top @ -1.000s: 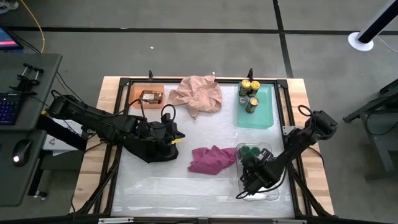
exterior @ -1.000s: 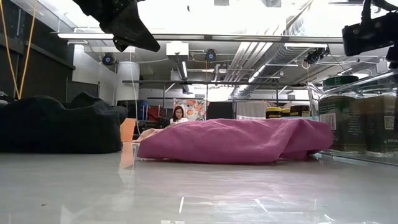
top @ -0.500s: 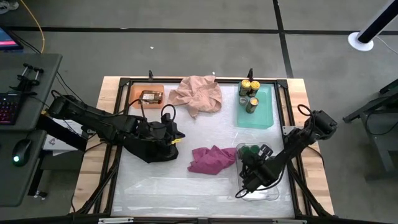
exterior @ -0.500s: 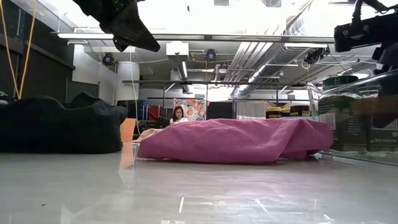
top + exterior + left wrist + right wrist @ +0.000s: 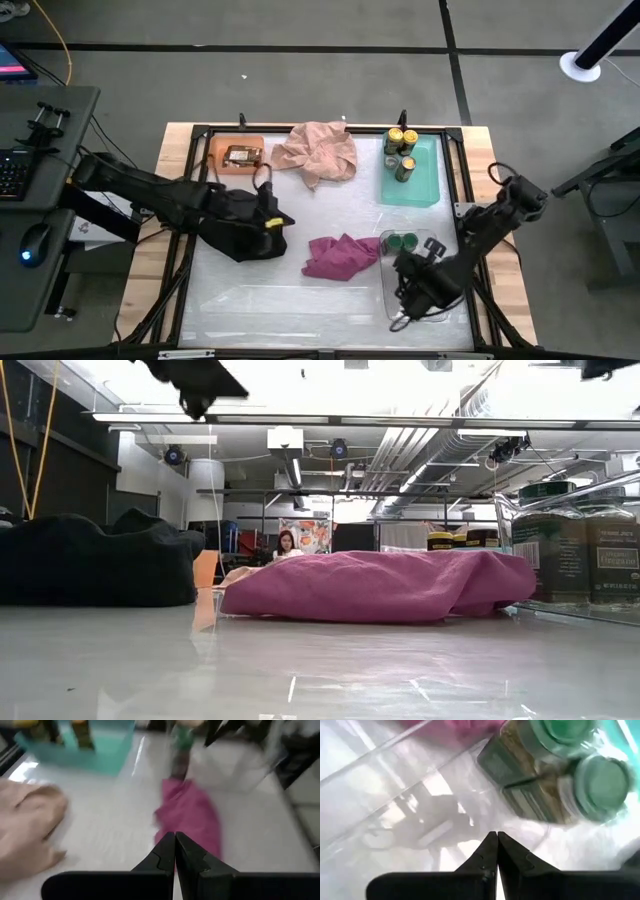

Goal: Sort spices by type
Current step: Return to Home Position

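Green-lidded jars (image 5: 403,241), two of them, stand upright and touching at the back end of the clear tray (image 5: 437,240), lids up and long axes vertical; the low view shows them side by side behind the tray's wall. Three yellow-lidded jars (image 5: 401,140) stand in the teal tray (image 5: 420,185) at the table's back right, lids up as well: two close together at the back edge and one just in front of them. One brown packet (image 5: 243,155) lies flat in the orange tray (image 5: 218,150) at the back left, its long side running across the table. The right gripper (image 5: 404,297) hangs over the front part of the clear tray, fingers pressed together and holding nothing. The left gripper (image 5: 278,221) hovers above the black cloth (image 5: 235,240) left of centre, its fingers likewise closed and empty, aimed toward the magenta cloth (image 5: 340,256). A pink cloth (image 5: 318,152) lies crumpled between the orange and teal trays
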